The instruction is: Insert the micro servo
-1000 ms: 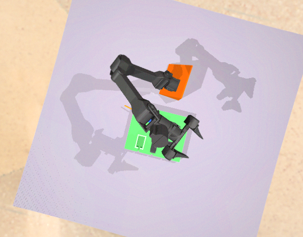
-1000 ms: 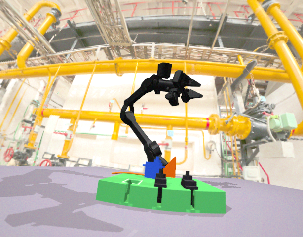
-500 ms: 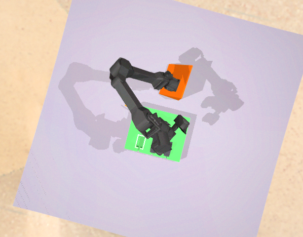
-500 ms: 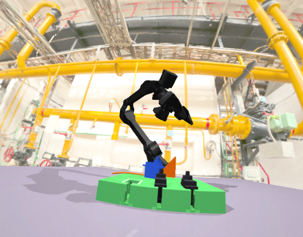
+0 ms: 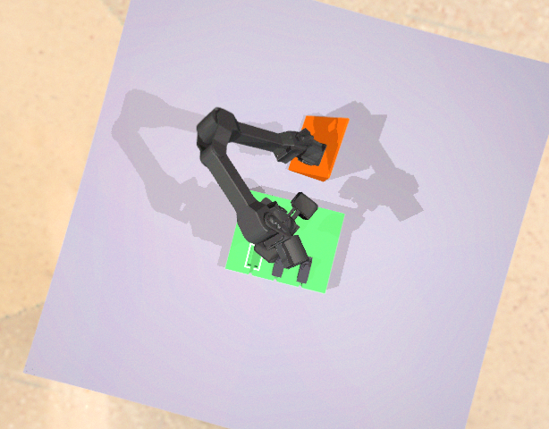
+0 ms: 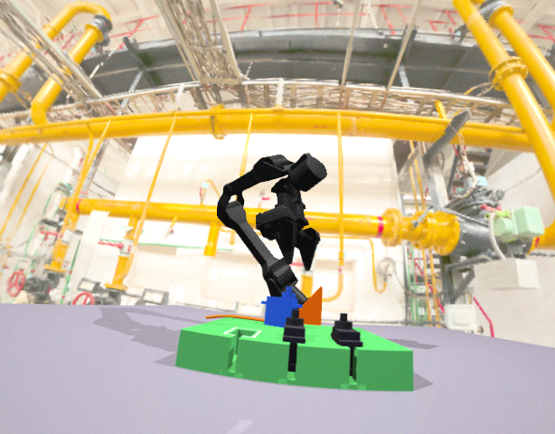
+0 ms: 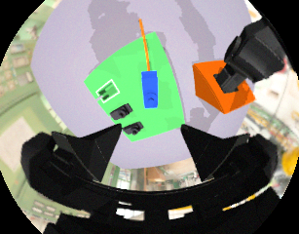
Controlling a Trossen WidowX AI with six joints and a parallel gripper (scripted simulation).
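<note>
The servo [image 6: 276, 311] [image 7: 150, 90] stood on the deck [image 6: 380, 369] [image 7: 165, 114], outside the pocket [image 6: 242, 333] [image 7: 108, 91] — shaft upward, long axis in line with its cable [image 6: 233, 316] [image 7: 144, 46]. The claw [image 5: 291, 273] [image 6: 298, 265] [image 7: 152, 127] hung above, fingers apart — nothing between them.

Yellow pipes [image 6: 286, 122] (rather thick) overhead.

From above, the arm [image 5: 226, 172] [image 6: 254, 238] hid the blue micro servo [image 6: 278, 310] [image 7: 150, 90] beneath my gripper [image 5: 290, 275] [image 6: 299, 265] [image 7: 151, 128] from me.
</note>
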